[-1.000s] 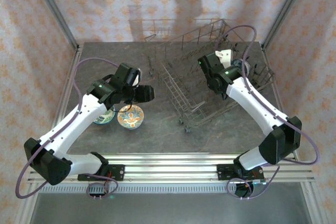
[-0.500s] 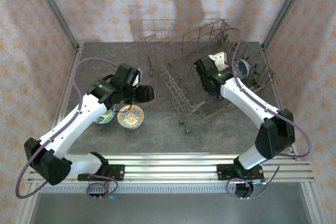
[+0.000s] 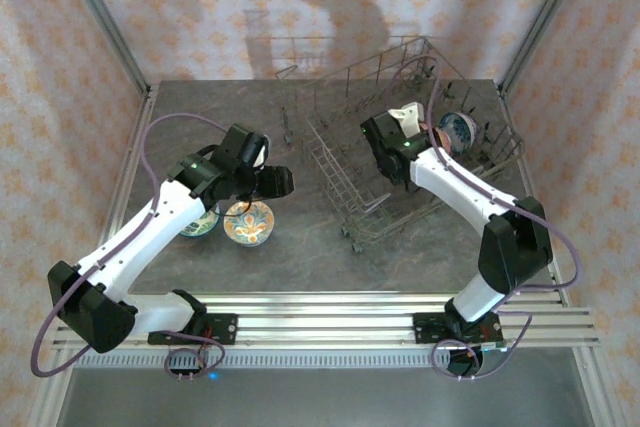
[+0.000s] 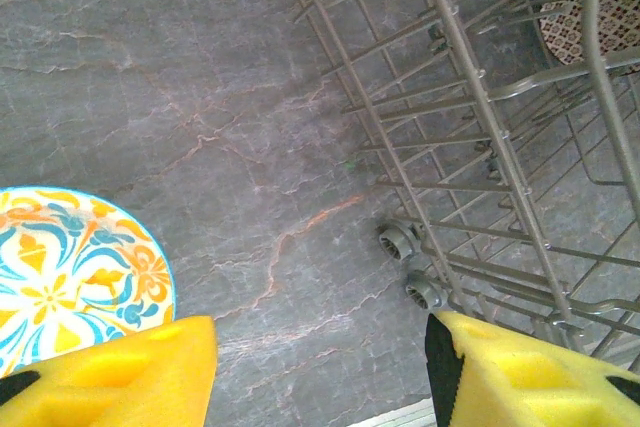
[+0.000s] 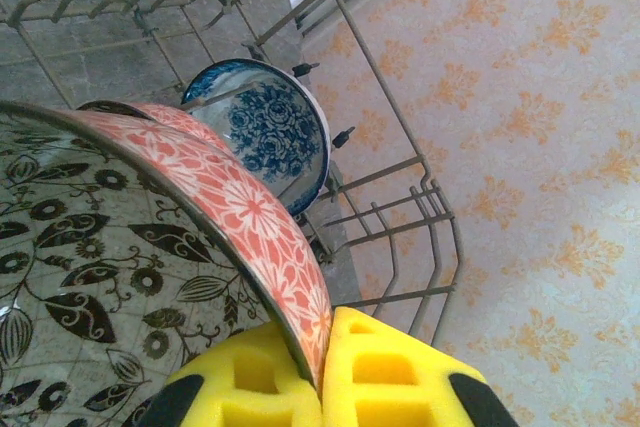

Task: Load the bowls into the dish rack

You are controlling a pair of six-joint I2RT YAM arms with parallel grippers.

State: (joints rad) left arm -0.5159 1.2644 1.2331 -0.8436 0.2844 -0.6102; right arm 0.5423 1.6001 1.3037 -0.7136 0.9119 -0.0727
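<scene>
Pink-flowered bowl (image 5: pixel 235 197), small, round and ceramic, with black leaves on its pale inside: its rim is pinched between the yellow foam pads of the right gripper (image 5: pixel 320 367), which is clamped tight on it. It hangs tilted over the large grey wire dish rack (image 3: pixel 345 182), close to a blue-and-white bowl (image 5: pixel 270 132) that already stands on edge among the tines.

The step in hand looks like seating this bowl. The next move calls for lowering it upright into a free slot beside the blue one without knocking it, then letting go.

On the grey marbled table (image 4: pixel 250 147), just beside the rack, the orange-and-teal bowl (image 4: pixel 70 267) and a greenish bowl (image 3: pixel 203 225) wait. The left gripper (image 4: pixel 320 372) hovers above them, jaws partly parted and empty.

No brand, label or writing can be read.
</scene>
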